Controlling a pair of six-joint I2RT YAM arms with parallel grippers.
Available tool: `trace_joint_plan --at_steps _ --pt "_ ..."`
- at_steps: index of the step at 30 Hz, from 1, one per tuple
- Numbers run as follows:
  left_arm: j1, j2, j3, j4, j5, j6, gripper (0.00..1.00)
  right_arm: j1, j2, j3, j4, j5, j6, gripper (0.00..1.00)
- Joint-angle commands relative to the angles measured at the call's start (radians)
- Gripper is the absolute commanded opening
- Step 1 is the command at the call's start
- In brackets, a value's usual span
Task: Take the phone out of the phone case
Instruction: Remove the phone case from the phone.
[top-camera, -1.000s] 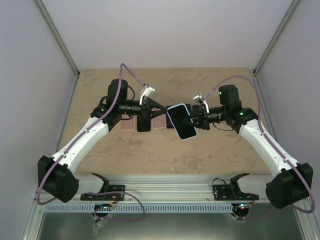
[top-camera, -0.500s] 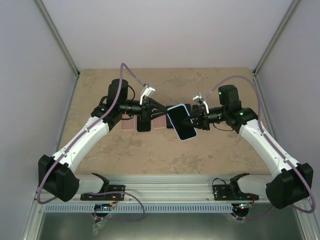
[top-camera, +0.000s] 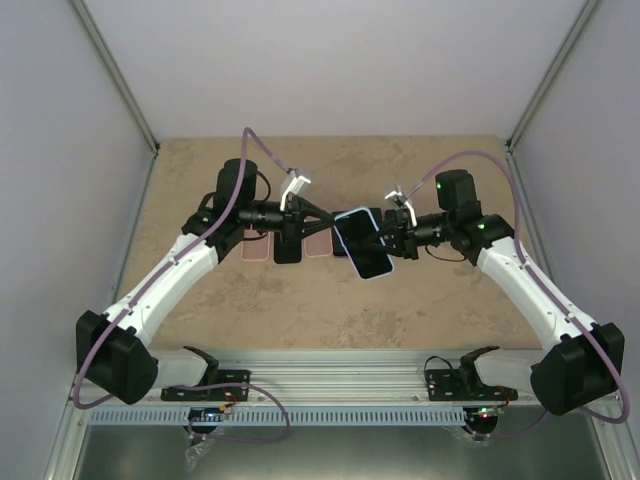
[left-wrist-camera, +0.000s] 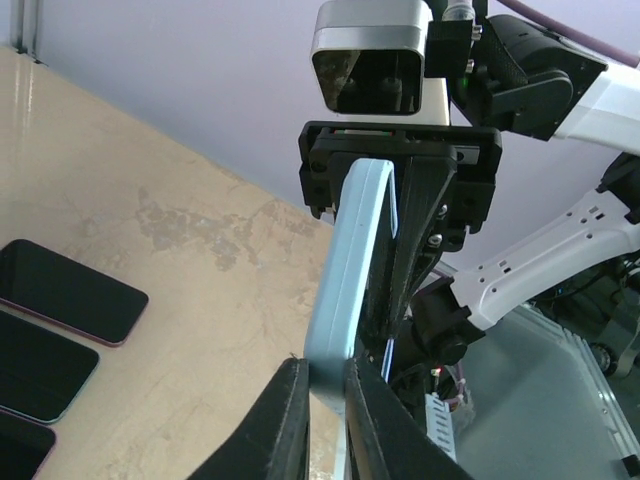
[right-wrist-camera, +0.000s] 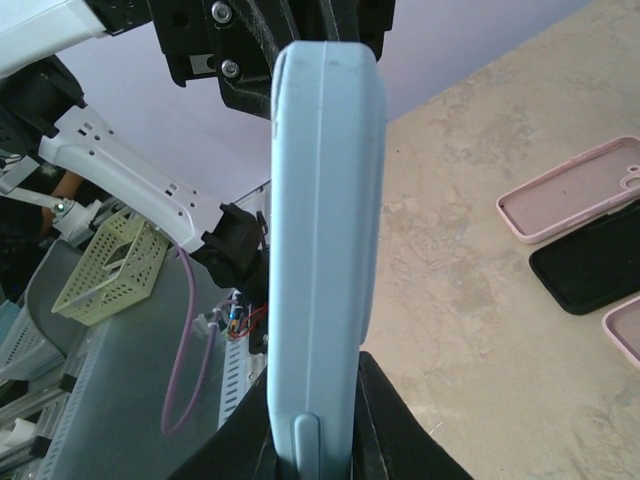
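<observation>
The phone (top-camera: 362, 243), black screen up, sits in a light blue phone case (top-camera: 373, 276) and hangs above the table between both arms. My left gripper (top-camera: 338, 222) is shut on the case's upper left end. In the left wrist view the case's edge (left-wrist-camera: 352, 260) stands pinched between that gripper's dark fingers (left-wrist-camera: 286, 425). My right gripper (top-camera: 384, 240) is shut on the case's right side. The right wrist view shows the case's blue side (right-wrist-camera: 325, 240) with a button, clamped by the right gripper (right-wrist-camera: 315, 445).
Under the left gripper, a pink case (top-camera: 255, 250), a black case (top-camera: 287, 252) and another pink one (top-camera: 318, 247) lie on the stone-patterned table (top-camera: 300, 310). Empty pink (right-wrist-camera: 570, 200) and black (right-wrist-camera: 590, 262) cases show in the right wrist view. Dark phones (left-wrist-camera: 65, 290) lie flat at the left.
The held phone has shifted very slightly up and left. Both arms stay almost where they were.
</observation>
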Motion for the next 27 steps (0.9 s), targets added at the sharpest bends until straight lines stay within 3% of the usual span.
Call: trace_joint_plan --at_steps 1,8,19,27 --pt "0.018 0.017 0.001 -0.017 -0.142 0.021 0.09 0.02 -0.031 0.04 0.009 -0.22 -0.076 0.01" --pt "0.02 0.032 -0.007 -0.006 -0.133 0.019 0.01 0.031 -0.036 0.042 -0.04 -0.292 -0.141 0.0" --pt "0.02 0.02 -0.015 0.006 -0.11 0.002 0.03 0.025 -0.008 0.085 0.021 -0.285 -0.059 0.01" --pt "0.027 0.004 -0.029 0.092 0.029 -0.063 0.32 -0.048 0.053 0.208 0.241 -0.197 0.182 0.01"
